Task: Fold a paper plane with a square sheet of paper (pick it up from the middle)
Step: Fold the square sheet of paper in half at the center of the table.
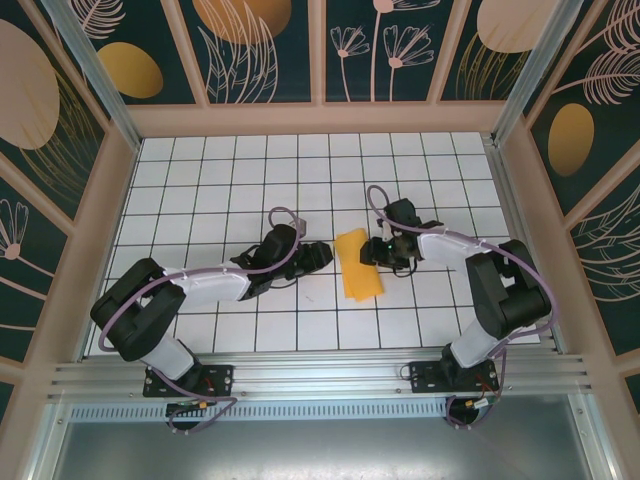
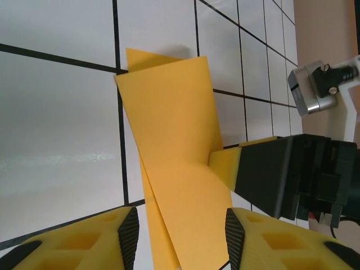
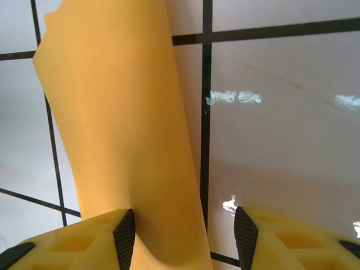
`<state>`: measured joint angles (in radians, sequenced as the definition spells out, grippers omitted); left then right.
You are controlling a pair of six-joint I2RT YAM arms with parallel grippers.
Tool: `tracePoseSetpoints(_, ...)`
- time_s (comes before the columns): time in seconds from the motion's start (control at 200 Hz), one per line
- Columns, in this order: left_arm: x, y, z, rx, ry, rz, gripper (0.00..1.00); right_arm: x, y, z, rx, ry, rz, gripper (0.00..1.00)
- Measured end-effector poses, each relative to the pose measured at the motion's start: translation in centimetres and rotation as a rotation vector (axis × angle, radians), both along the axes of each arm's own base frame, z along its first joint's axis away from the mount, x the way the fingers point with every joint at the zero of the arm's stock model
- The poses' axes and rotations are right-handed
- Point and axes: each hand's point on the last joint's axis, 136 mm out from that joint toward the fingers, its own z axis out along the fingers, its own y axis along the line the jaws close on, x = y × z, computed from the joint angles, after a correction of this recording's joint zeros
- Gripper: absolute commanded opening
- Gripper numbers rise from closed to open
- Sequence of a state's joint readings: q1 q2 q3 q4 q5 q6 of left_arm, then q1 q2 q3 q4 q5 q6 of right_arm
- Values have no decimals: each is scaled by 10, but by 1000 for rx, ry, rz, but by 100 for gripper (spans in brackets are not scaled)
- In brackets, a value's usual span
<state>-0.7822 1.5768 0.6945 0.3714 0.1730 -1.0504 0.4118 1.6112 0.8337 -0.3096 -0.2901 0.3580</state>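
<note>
Overhead, the square sheet of paper (image 1: 359, 263), folded over, lies mid-frame between left gripper (image 1: 322, 256) and right gripper (image 1: 375, 251). Left wrist: jaws spread, paper between. Right wrist: spread likewise. Uneven closing could skew the fold, since its layers sit misaligned.

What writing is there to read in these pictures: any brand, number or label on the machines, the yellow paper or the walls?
No text can be read.
The square sheet of paper is plain orange-yellow, with no print.
The wall panels carry only leaf and oval patterns, no words.
The left arm and right arm show no legible label; any marking on them is too small to tell.
</note>
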Motion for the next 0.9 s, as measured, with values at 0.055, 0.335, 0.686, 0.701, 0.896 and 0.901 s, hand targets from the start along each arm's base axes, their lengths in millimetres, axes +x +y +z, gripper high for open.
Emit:
tracePoseSetpoints(0.055,1,0,1,-4,-1,4,47,-1,-1,-2,2,5,-9,53)
tracePoseSetpoints(0.335,4,-3,5,-29,-11,11,47,-1,-1,-2,30,-4,-69,54)
tracePoseSetpoints(0.686,3,-4,-6,-18,7,5,46,7,-1,1,55,-18,-145,54)
tracePoseSetpoints(0.701,3,-4,-6,-17,8,4,46,7,-1,1,55,-18,-147,54)
tracePoseSetpoints(0.896,2,-5,-6,-20,9,-1,46,8,0,2,63,-21,-157,54)
tracePoseSetpoints(0.901,2,-5,-6,-20,10,-1,46,8,0,2,63,-21,-157,54)
